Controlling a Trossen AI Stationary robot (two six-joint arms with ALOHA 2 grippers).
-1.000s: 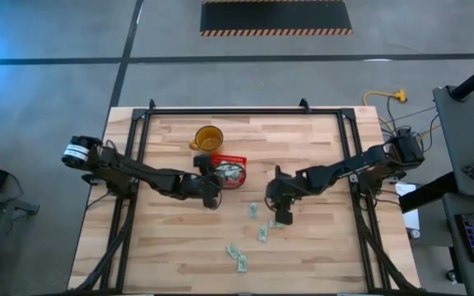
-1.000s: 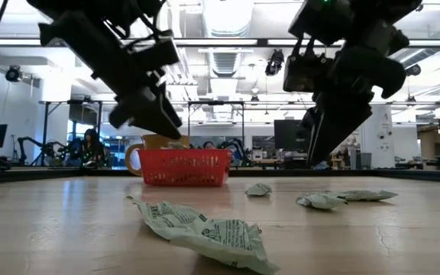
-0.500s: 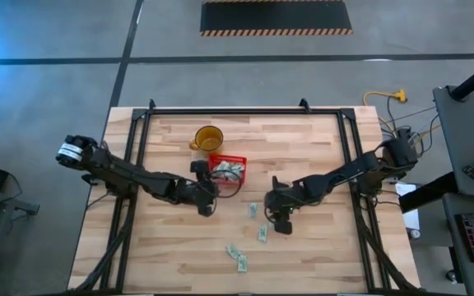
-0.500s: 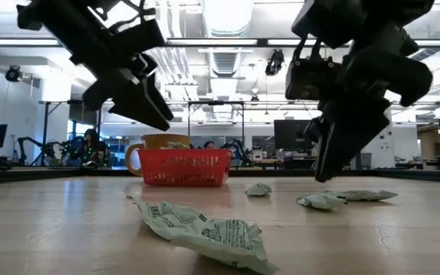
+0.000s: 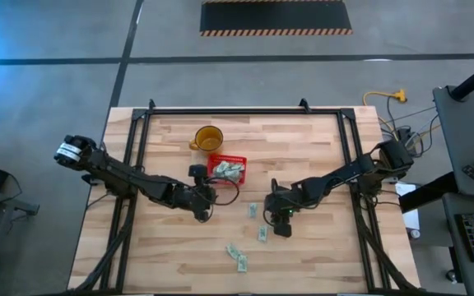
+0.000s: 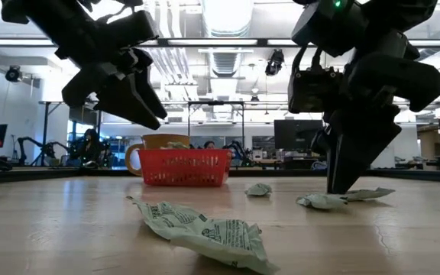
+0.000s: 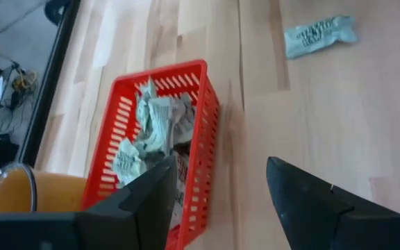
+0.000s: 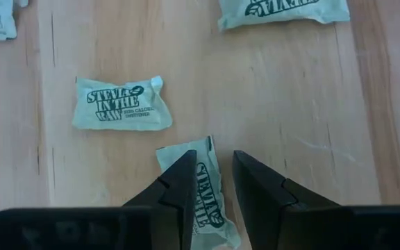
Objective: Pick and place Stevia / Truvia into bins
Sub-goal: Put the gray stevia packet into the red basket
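The wooden worktop [image 5: 171, 255] stands on a grey floor, with an open workshop behind it. My right end effector [image 8: 214, 173] is lowered over a Stevia sachet [image 8: 203, 187] near the worktop centre; the fingers straddle the sachet with a narrow gap and have not clamped it. Two further sachets [image 8: 122, 104] lie just beyond it, and two more [image 5: 237, 256] lie toward the front edge. My left end effector [image 7: 217, 187] is released, fingers spread and empty, raised beside the red basket [image 7: 203, 139]. The basket contains several crumpled sachets. An amber cup [image 5: 208, 137] stands just behind the basket.
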